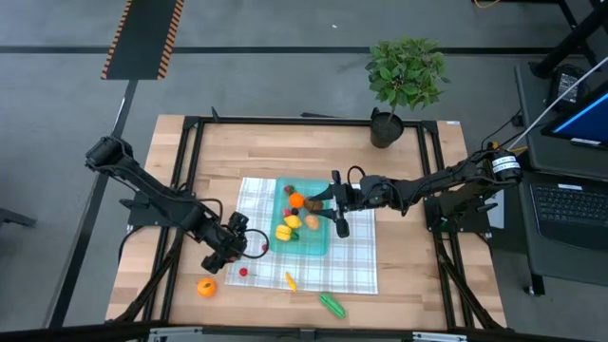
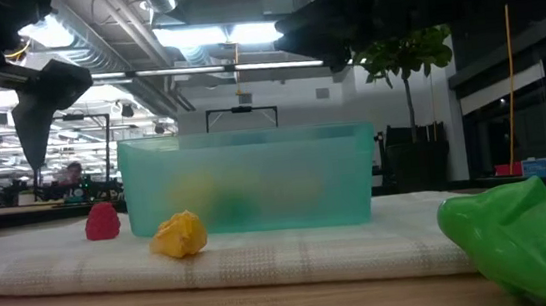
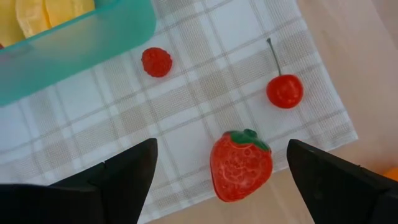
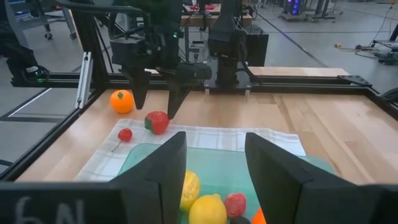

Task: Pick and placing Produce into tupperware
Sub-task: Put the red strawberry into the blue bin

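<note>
Red plastic toy strawberry (image 3: 241, 165) lies on the checked cloth's (image 3: 205, 81) edge, seven o'clock from the teal tupperware (image 1: 306, 231); my left gripper (image 3: 217, 171) hovers spread above it. Right gripper (image 4: 211, 165) half-spread, empty, over the tupperware.

Even overhead light falls on the tabletop (image 1: 418, 204), bright and soft, with only faint shadows. At table height, ceiling strip lights (image 2: 212, 36) glare at about twelve o'clock, turning the arms into dark silhouettes. The green toy (image 2: 527, 234) at four o'clock is blurred, too close for focus.
</note>
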Tool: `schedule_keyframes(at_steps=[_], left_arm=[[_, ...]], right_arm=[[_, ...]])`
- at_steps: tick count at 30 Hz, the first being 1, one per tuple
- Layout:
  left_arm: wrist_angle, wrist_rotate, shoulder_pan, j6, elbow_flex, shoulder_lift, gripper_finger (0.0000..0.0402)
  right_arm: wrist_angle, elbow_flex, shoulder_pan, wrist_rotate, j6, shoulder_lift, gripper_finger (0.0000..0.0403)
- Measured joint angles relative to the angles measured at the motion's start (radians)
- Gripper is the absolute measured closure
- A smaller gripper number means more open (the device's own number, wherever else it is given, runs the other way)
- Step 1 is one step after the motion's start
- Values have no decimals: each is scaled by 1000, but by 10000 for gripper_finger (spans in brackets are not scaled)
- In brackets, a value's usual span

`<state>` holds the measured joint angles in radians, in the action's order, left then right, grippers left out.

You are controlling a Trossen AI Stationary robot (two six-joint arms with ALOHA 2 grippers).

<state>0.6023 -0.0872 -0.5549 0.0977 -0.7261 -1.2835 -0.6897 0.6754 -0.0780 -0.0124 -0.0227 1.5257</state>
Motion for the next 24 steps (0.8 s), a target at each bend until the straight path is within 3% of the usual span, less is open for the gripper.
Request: schedule_keyframes(at_steps=[24], left_arm=[[27,0,-18,0,4,-2,53]], right_arm=[[6,0,0,2,-3,0,237]])
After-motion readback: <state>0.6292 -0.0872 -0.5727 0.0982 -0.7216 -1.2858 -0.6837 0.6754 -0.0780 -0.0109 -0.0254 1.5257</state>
